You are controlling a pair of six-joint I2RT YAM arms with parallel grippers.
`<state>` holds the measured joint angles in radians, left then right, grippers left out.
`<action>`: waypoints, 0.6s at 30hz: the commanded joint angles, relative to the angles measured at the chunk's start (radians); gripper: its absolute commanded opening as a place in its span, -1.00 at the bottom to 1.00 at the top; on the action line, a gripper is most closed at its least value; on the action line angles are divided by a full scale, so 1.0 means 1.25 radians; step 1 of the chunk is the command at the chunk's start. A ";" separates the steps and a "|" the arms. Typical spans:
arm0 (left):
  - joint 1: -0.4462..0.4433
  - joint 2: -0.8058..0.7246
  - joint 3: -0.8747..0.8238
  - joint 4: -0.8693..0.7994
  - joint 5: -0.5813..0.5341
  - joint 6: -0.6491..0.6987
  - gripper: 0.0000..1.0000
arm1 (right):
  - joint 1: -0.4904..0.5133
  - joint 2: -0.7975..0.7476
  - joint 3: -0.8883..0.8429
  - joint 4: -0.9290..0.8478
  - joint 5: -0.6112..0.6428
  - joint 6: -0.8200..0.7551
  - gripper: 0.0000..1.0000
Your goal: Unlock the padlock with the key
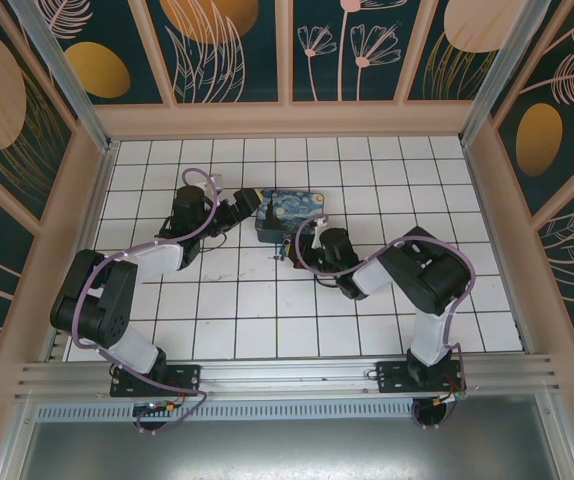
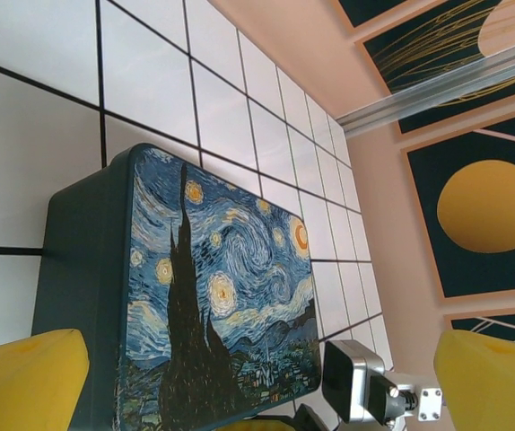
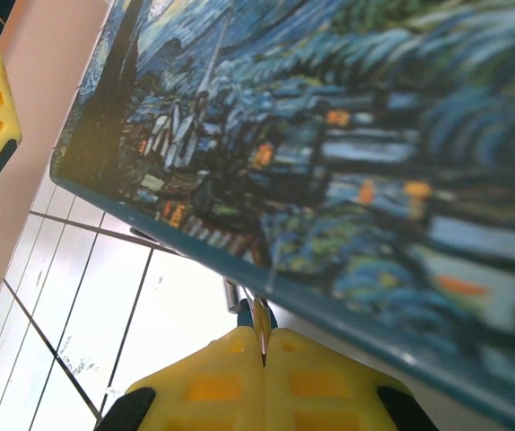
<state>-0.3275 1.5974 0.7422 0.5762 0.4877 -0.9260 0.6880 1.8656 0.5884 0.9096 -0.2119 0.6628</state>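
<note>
In the right wrist view my right gripper (image 3: pixel 264 346) is shut, its yellow fingertips pinching a thin brass-coloured sliver, the key (image 3: pixel 260 329). Just past the tips sits the padlock (image 3: pixel 242 311), of which a bit of blue body and a silver shackle show, tucked under the edge of the painted tin box (image 3: pixel 347 153). From above, the right gripper (image 1: pixel 297 258) sits by the middle of the box's near side, with a small dark speck on the tile at its tip. My left gripper (image 1: pixel 252 208) is open at the box's left end, its yellow fingers (image 2: pixel 24 382) wide apart with nothing between them.
The blue painted tin box (image 1: pixel 292 212) stands on the white tiled floor (image 1: pixel 217 320) between both grippers. Pink walls (image 1: pixel 287 120) enclose the floor at back and sides. The right arm's camera housing (image 2: pixel 356 382) sits close to the box's near end.
</note>
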 commanded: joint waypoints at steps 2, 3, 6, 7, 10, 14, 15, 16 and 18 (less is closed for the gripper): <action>0.003 -0.025 0.011 0.013 -0.014 -0.002 0.97 | -0.017 -0.048 -0.042 -0.046 -0.007 -0.028 -1.00; 0.003 -0.029 0.010 0.012 -0.016 -0.002 0.97 | -0.022 -0.057 -0.051 -0.053 -0.006 -0.032 -1.00; 0.003 -0.037 0.012 0.007 -0.017 -0.001 0.97 | -0.034 -0.087 -0.071 -0.061 -0.004 -0.039 -1.00; 0.003 -0.039 0.013 0.007 -0.017 0.000 0.97 | -0.038 -0.098 -0.078 -0.063 -0.005 -0.041 -1.00; 0.002 -0.042 0.019 -0.006 -0.019 0.006 0.97 | -0.046 -0.114 -0.090 -0.065 -0.007 -0.037 -1.00; 0.002 -0.038 0.048 -0.065 -0.031 0.047 0.97 | -0.046 -0.111 -0.092 -0.052 -0.011 -0.013 -1.00; 0.000 -0.035 0.057 -0.080 -0.030 0.059 0.97 | -0.046 -0.110 -0.093 -0.047 -0.011 -0.005 -1.00; -0.003 -0.032 0.070 -0.104 -0.035 0.076 0.97 | -0.046 -0.106 -0.094 -0.043 -0.008 0.004 -1.00; -0.016 -0.021 0.102 -0.179 -0.057 0.123 0.97 | -0.046 -0.099 -0.095 -0.035 -0.004 0.025 -1.00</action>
<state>-0.3302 1.5688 0.8070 0.4633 0.4503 -0.8646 0.6365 1.7462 0.4839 0.8570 -0.2119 0.6563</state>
